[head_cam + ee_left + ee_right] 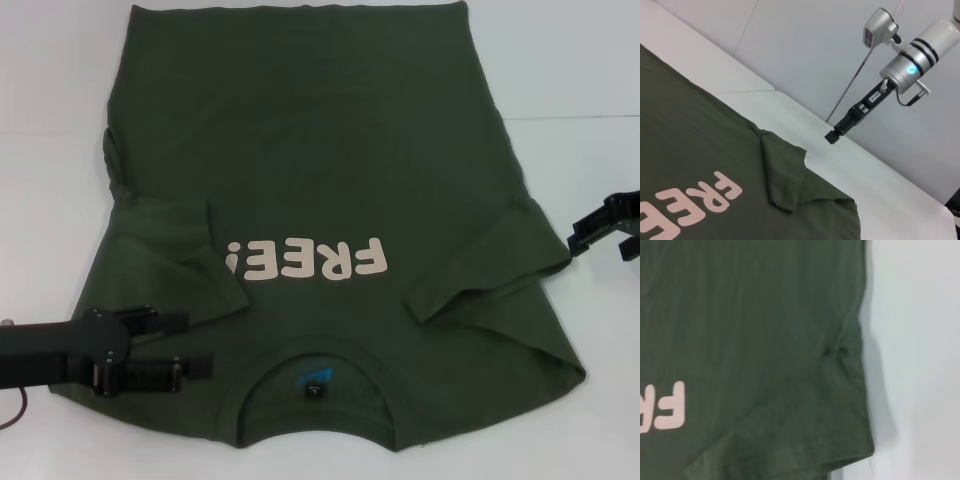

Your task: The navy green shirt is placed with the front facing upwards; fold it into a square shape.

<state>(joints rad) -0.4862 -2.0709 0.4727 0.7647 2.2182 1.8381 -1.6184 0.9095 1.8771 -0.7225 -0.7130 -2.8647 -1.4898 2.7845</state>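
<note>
The navy green shirt [320,150] lies flat on the white table [585,60], front up, its collar [315,352] nearest me. Cream "FREE!" lettering [305,262] crosses the chest. Both sleeves are folded inward: one [190,240] on the left, the other [490,265] on the right. My left gripper [195,343] hovers open over the shirt's near-left shoulder. Just off the shirt's right edge beside the folded sleeve, my right gripper [605,235] is open and holds nothing. The left wrist view shows the shirt [690,140] and the right gripper [832,136] beyond it. The right wrist view shows the shirt's edge [850,355].
White table surrounds the shirt, with bare strips left and right. A seam in the tabletop [570,118] runs off to the right. A red cable [12,415] hangs under the left arm at the near-left corner.
</note>
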